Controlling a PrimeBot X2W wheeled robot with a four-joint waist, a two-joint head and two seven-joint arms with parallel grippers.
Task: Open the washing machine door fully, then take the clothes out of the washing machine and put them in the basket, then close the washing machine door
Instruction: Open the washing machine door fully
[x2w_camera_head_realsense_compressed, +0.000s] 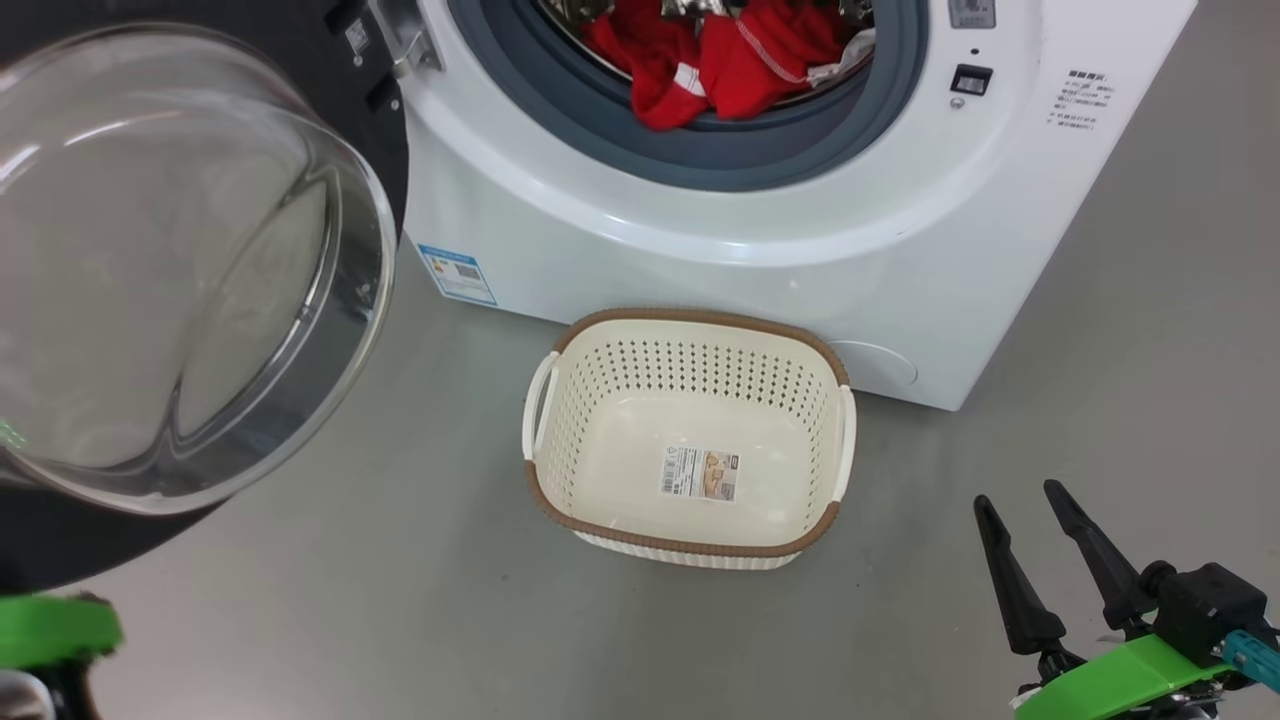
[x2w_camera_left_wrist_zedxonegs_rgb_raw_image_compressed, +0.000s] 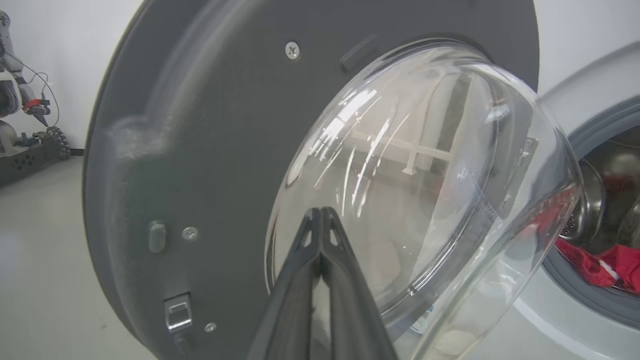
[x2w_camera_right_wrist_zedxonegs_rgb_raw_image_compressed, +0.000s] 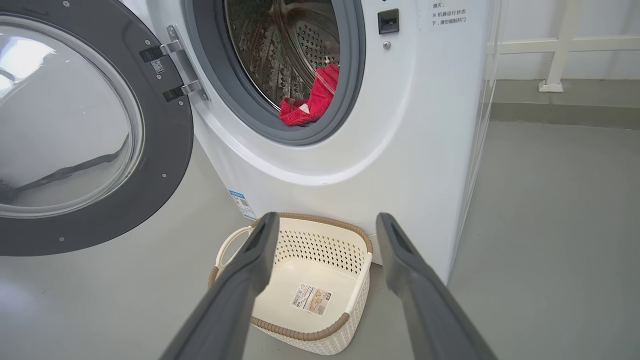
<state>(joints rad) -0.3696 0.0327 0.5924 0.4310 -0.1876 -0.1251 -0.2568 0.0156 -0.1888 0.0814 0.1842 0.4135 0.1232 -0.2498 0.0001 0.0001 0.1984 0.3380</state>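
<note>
At the top of the head view, a big white front-loading washing machine (x2w_camera_head_realsense_compressed: 700, 230) on a grey floor (x2w_camera_head_realsense_compressed: 400, 620), drum mouth uncovered and ringed by a grey-blue rubber seal (x2w_camera_head_realsense_compressed: 700, 160).

At the left of that opening, the washing machine door (x2w_camera_head_realsense_compressed: 150, 280), standing wide open, dark inner face and bulging clear glass bowl turned toward the camera. In the right wrist view, the same door (x2w_camera_right_wrist_zedxonegs_rgb_raw_image_compressed: 165, 165) held well clear of the opening on a metal hinge (x2w_camera_right_wrist_zedxonegs_rgb_raw_image_compressed: 186, 90).

On the floor just in front of the machine, below the drum mouth, the basket (x2w_camera_head_realsense_compressed: 700, 317): cream-white, perforated, brown woven-look rim, upright, with a sticker (x2w_camera_head_realsense_compressed: 700, 473) on its bottom.

Inside the drum, at the lower front, the clothes (x2w_camera_head_realsense_compressed: 740, 50): bright red fabric with white stitching, a little white cloth alongside, one red fold draped onto the seal.

At the lower right of the head view, the right gripper (x2w_camera_head_realsense_compressed: 1017, 493), long dark fingers spread wide, gripping nothing, above the floor to the right of the basket and apart from it.

In the left wrist view, the left gripper (x2w_camera_left_wrist_zedxonegs_rgb_raw_image_compressed: 321, 210), fingers pressed together, tips aimed at the lower part of the glass bowl. Possibly touching the glass, though hard to tell from this angle.

Near the machine's lower left corner, a small blue label (x2w_camera_head_realsense_compressed: 457, 273).
</note>
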